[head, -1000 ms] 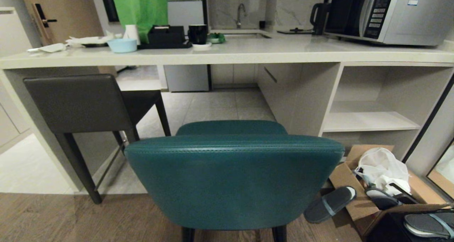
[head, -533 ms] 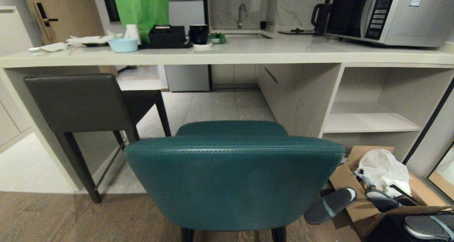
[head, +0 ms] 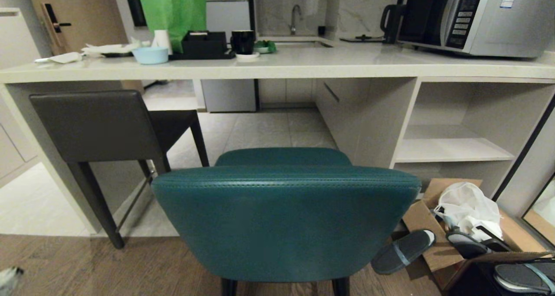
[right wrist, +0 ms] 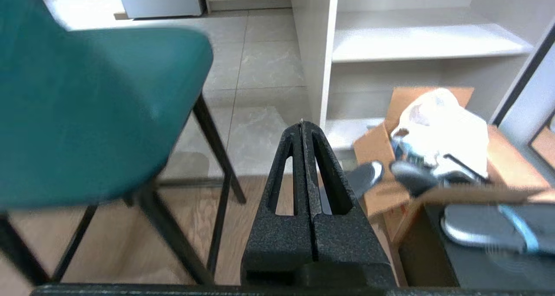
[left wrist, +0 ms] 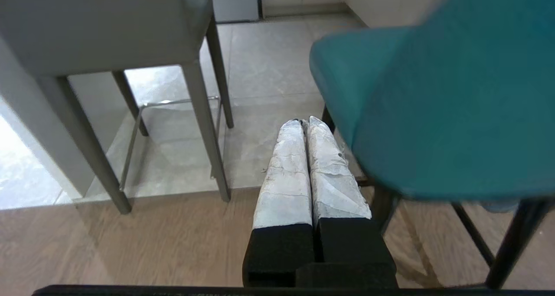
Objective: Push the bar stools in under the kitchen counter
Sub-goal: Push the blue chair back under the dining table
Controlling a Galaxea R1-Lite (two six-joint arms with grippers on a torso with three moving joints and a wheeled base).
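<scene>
Facing the worktop (head: 303,64), an off-white stone slab spanning the whole head view, with a microwave (head: 472,16) at 1 o'clock.

Teal stool (head: 286,218) dead centre at 6 o'clock, curved back toward the camera, seat ahead of it, well short of the slab edge and not yet tucked in. Grey stool (head: 97,125) at 9 o'clock, square back roughly under the slab's front edge, seat reaching in beneath; seemingly close to home, though still possibly short.

Left tool (left wrist: 303,125) low beside the teal stool's left flank, white-wrapped fingers pressed together, gripping nothing, above the floor between the two stools. Right tool (right wrist: 302,125) low off the teal stool's right flank, black fingers likewise pressed together and empty, pointing toward the shelf cubbies and a cardboard box (right wrist: 390,148) of slippers and bags.

Judged step: the very start, approach to the teal stool, no contact made yet.

Next move probably: bring both closed tools up against the padded back, one on each side of centre, then drive straight toward 12 o'clock. Even pressure needed to stop the stool swivelling; some risk of the right legs catching the box at 4 o'clock.
</scene>
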